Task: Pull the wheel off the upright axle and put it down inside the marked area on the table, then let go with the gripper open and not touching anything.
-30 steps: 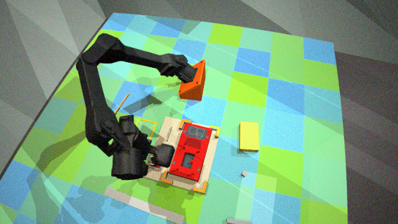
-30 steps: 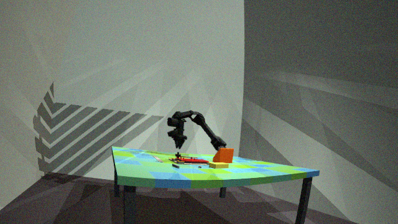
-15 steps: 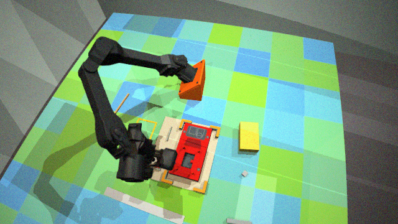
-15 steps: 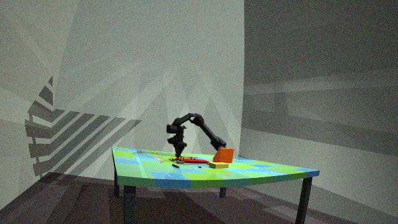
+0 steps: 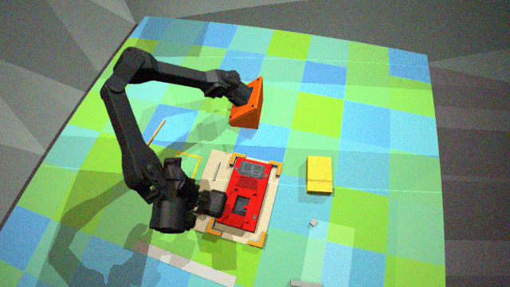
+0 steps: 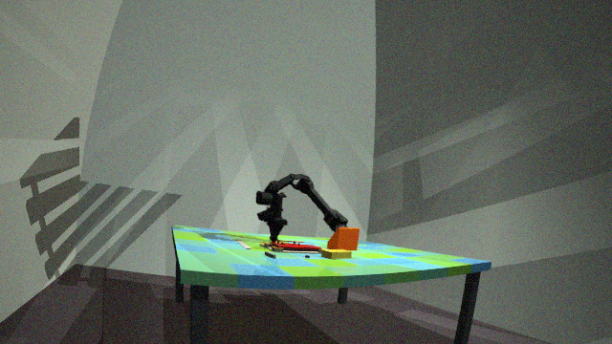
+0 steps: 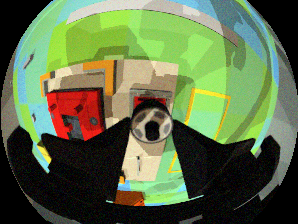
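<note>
Wrist view: wheel (image 7: 152,125) clamped inside end effector (image 7: 152,137).

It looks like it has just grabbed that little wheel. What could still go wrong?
The gripper has its fingers shut on the wheel, low over the beige board. If the pull is not straight up, the wheel might jam on its axle or tug the board. The marked area is small and close beside the board, so the wheel could land on its outline or roll out.
</note>
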Available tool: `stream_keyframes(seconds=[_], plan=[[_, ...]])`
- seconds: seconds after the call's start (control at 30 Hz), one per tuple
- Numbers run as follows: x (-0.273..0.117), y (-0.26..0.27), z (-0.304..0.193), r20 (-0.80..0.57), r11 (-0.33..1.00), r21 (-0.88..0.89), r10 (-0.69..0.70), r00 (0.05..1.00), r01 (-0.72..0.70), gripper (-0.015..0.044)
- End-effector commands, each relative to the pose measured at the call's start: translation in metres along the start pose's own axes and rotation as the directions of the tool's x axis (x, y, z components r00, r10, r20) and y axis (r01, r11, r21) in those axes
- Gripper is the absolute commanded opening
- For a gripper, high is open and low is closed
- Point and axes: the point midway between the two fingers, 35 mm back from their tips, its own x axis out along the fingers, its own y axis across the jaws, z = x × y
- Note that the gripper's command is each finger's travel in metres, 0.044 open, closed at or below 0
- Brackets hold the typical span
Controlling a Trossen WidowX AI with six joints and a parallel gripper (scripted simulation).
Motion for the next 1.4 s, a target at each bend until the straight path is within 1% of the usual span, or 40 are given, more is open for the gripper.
stream_keyframes(seconds=[0.0, 1.37], plan=[[-0.001, 0.000, 0.000, 0.000, 1.000, 0.002, 0.000, 1.000, 0.000, 0.0000], [-0.015, 0.000, 0.000, 0.002, 1.000, 0.000, -0.001, 1.000, 0.001, 0.0000]])
